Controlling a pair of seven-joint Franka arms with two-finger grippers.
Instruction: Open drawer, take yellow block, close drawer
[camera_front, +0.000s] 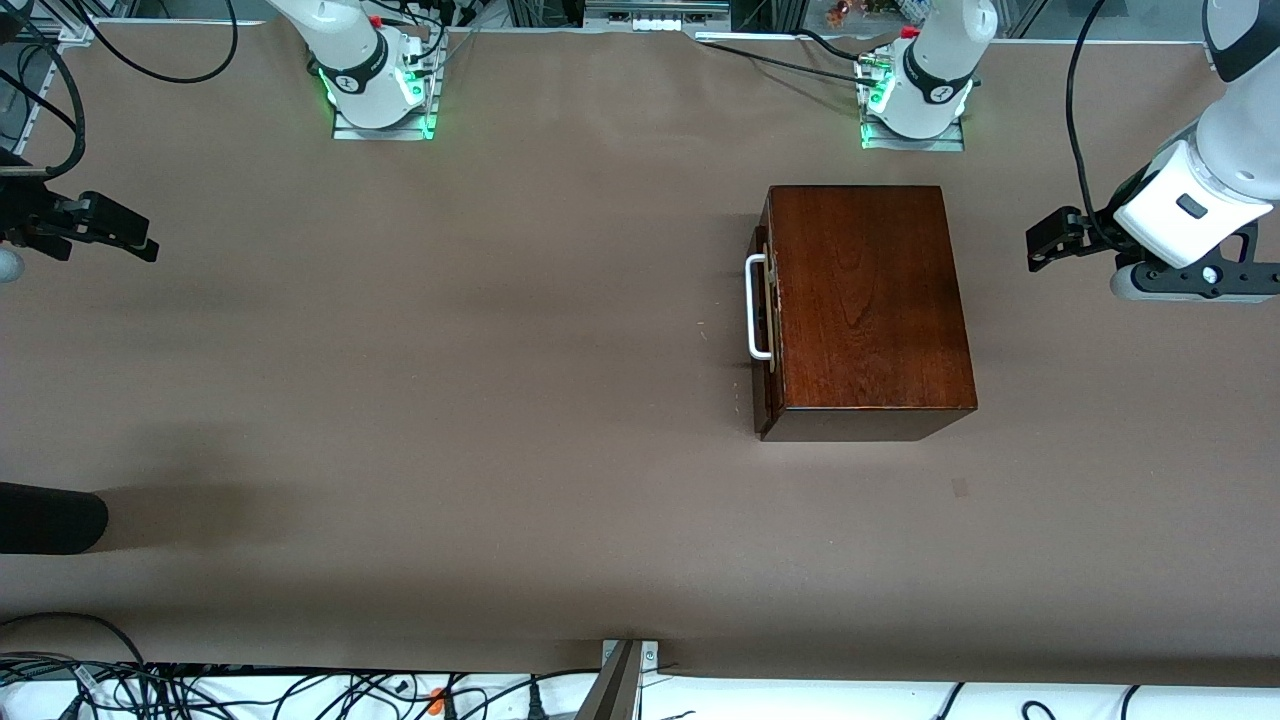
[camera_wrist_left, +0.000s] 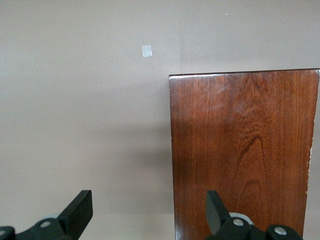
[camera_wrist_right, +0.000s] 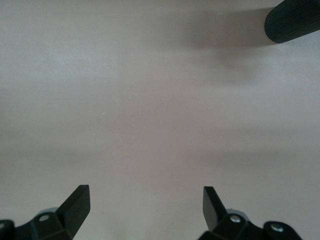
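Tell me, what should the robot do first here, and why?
Probably bring the open right gripper, now over bare table at its own end, toward the white handle. The drawer of the wooden box looks shut, and its handle faces that arm's end. The open left gripper waits over its end; no yellow block shows.

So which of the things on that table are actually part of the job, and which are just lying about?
Part of the job:
- drawer, shut, in the wooden box
- its white handle
- left gripper, open, beside the box
- right gripper, open, over bare table
- yellow block: not visible

Just lying about:
- black object at the table's edge
- cables
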